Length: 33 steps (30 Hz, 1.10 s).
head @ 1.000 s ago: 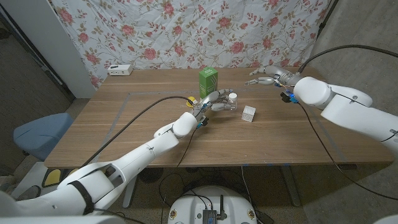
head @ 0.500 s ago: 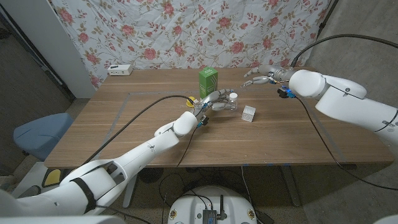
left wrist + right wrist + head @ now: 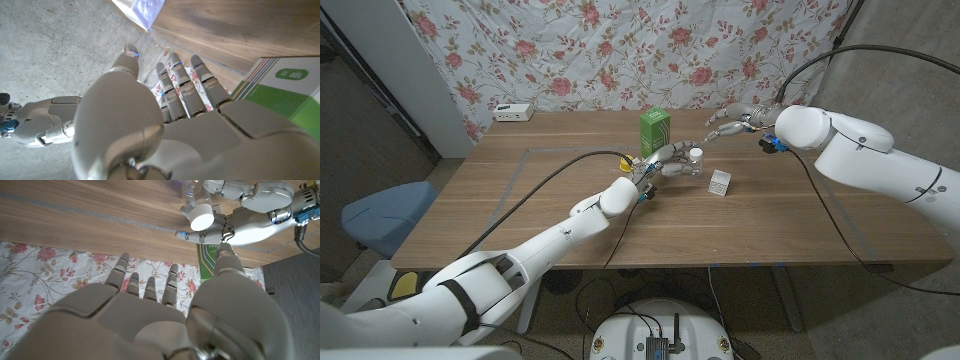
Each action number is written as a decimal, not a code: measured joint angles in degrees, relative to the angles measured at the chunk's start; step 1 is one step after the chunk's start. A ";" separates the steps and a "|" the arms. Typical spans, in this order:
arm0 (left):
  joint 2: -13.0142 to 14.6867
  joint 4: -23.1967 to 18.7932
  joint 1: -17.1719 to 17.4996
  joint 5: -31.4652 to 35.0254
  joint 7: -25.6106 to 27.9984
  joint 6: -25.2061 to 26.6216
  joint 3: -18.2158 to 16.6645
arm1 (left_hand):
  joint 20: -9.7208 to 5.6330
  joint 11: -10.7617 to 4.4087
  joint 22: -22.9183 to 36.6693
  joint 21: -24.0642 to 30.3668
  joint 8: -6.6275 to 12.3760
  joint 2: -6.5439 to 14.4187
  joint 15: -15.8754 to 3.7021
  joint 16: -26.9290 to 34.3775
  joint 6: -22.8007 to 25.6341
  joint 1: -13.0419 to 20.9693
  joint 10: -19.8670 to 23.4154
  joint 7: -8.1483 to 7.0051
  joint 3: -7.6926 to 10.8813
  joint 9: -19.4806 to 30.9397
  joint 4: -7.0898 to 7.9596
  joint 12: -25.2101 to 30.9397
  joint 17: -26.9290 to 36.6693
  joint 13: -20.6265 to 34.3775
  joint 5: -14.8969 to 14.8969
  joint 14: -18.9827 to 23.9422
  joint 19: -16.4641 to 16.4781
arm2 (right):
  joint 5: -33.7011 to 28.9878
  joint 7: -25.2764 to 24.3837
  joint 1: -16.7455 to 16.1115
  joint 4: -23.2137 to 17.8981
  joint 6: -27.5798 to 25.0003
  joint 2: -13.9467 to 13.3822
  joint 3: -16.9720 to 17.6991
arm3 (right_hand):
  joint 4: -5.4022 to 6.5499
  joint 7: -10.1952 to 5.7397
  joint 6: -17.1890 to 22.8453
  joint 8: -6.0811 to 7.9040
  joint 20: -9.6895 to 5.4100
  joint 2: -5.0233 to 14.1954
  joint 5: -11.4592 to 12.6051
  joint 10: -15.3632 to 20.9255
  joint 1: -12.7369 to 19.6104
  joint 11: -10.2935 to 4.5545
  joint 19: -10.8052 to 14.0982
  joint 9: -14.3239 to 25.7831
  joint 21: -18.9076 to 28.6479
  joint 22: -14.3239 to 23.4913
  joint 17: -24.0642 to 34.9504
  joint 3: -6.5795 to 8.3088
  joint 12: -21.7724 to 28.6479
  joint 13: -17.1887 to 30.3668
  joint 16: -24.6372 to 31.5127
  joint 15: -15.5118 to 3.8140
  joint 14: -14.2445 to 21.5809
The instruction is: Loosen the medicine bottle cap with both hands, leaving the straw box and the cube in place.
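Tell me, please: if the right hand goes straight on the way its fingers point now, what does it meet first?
Most likely the medicine bottle's white cap, which the left hand holds upright. The right hand, open, points toward it; the cube seems off that line, though depth is uncertain.

table (image 3: 520,200): matt wood | bottle (image 3: 693,163): clear plastic | hands: glossy white plastic

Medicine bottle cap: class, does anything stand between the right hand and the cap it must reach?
Nothing visible does. The right hand hangs open beyond the medicine bottle cap, with bare air between them. The left hand holds the bottle's body; the cube and straw box stand aside.
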 measured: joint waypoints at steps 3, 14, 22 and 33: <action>-0.26 0.68 -0.36 0.02 0.00 -0.41 0.11 | -0.10 0.20 0.00 0.00 0.00 0.15 0.00 0.00 0.00 -0.15 0.20 0.00 0.00 0.00 0.00 0.02 0.00 -0.02 0.00 0.00 -0.09 | -1.87 1.63 0.97 0.26 -0.22 0.55 -0.99 | 0.13 0.00 0.00 0.23 0.00 0.07 0.00 0.00 0.54 0.00 0.00 0.06 0.00 0.00 0.00 0.25 0.19 0.00 0.00 0.00 0.00; -1.26 3.44 -1.82 0.04 -0.04 -1.63 0.63 | -0.27 0.20 0.00 0.00 0.00 0.13 -0.03 0.00 0.31 -0.16 0.20 -0.31 0.47 0.00 0.00 0.02 -0.01 -0.01 0.00 0.42 0.00 | -6.88 5.40 2.99 1.01 -0.57 2.14 -3.50 | -0.03 -0.37 0.37 0.24 0.00 -0.30 0.45 0.01 0.93 0.00 0.00 0.09 0.24 0.00 0.00 0.41 0.23 0.00 0.23 0.00 0.01; -1.48 4.05 -2.17 0.12 0.06 -1.92 0.80 | -0.62 0.50 0.00 0.00 0.00 0.29 -0.21 0.00 0.31 -0.33 0.50 -0.31 0.63 0.00 -0.16 0.01 -0.02 0.02 0.00 0.61 -0.18 | -10.63 7.76 3.94 1.43 -0.77 3.16 -5.01 | -0.05 -0.62 0.62 0.42 0.00 -0.31 0.45 0.01 1.66 0.00 0.00 0.33 0.46 0.00 -0.01 0.86 0.45 -0.01 0.45 0.00 0.01; -1.44 3.85 -2.19 0.22 0.27 -1.95 0.89 | -1.07 0.50 0.00 0.00 0.00 0.34 -0.11 0.00 0.31 -0.40 0.50 -0.31 0.98 0.00 -0.12 0.25 -0.02 0.02 -0.01 0.71 -0.34 | -16.51 11.45 5.02 1.77 -1.30 4.61 -7.05 | -0.05 -0.82 1.85 1.10 -0.21 -0.60 0.83 0.24 2.87 -0.22 0.21 0.58 0.46 0.00 -0.01 1.32 0.67 -0.01 0.67 0.01 0.45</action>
